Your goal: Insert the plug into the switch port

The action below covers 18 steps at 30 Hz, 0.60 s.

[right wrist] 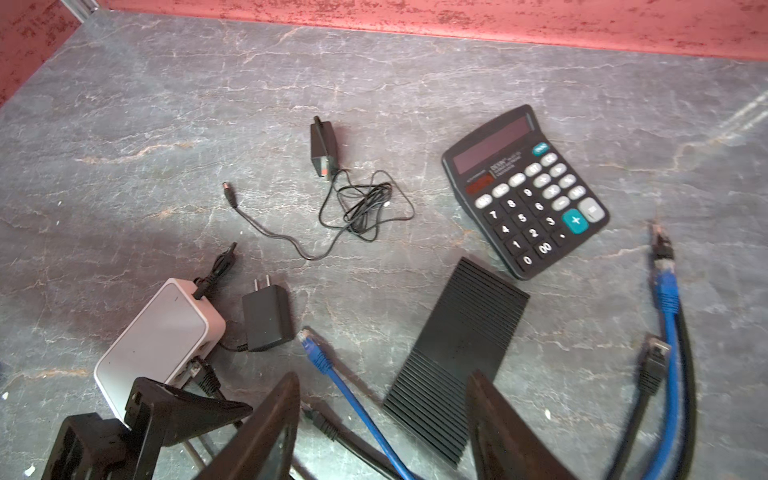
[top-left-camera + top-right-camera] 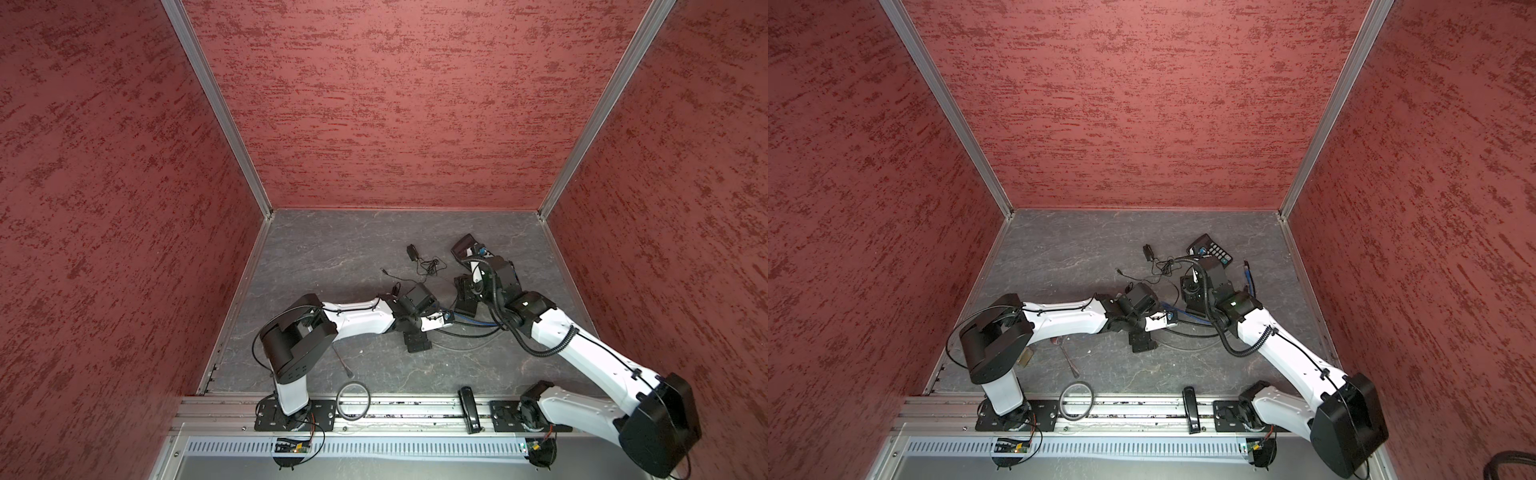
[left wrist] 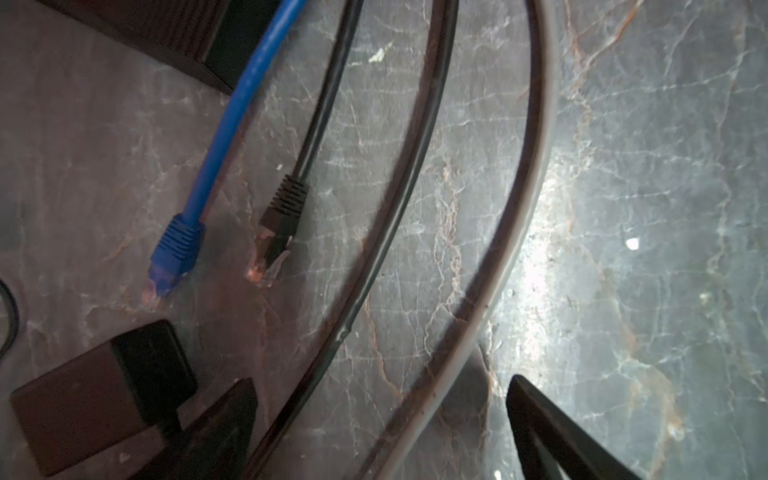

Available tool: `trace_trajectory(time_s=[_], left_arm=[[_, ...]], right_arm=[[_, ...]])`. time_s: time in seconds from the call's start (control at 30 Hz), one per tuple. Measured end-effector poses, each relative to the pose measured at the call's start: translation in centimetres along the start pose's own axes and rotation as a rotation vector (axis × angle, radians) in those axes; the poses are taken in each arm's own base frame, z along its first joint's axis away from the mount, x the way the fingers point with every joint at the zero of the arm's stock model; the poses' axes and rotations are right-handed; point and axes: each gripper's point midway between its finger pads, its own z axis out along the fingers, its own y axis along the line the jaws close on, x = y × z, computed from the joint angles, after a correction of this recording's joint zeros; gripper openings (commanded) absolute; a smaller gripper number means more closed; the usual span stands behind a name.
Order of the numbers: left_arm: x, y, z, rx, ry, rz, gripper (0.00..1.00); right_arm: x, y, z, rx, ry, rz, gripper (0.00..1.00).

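Grey table [image 2: 332, 257]. Left gripper [image 3: 382, 380], jaws spread, hangs low over it. Right gripper [image 1: 382, 376], jaws spread and empty, hovers above a ribbed slab [image 1: 457, 353]. White switch [image 1: 153, 332] sits near the left gripper. Blue plug [image 3: 174, 253] and black plug [image 3: 280, 228] lie unheld, side by side. The next move is probably to pinch one without snagging its neighbour.
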Motion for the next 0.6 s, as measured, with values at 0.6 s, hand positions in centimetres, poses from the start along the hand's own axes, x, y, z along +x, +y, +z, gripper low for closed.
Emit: trace_trajectory(time_s=[0.6], left_arm=[[0.5, -0.2, 1.1, 0.026, 0.027, 0.022, 0.58]], right_arm=[[-1.0, -2.2, -1.2, 0.043, -0.037, 0.022, 0.64]])
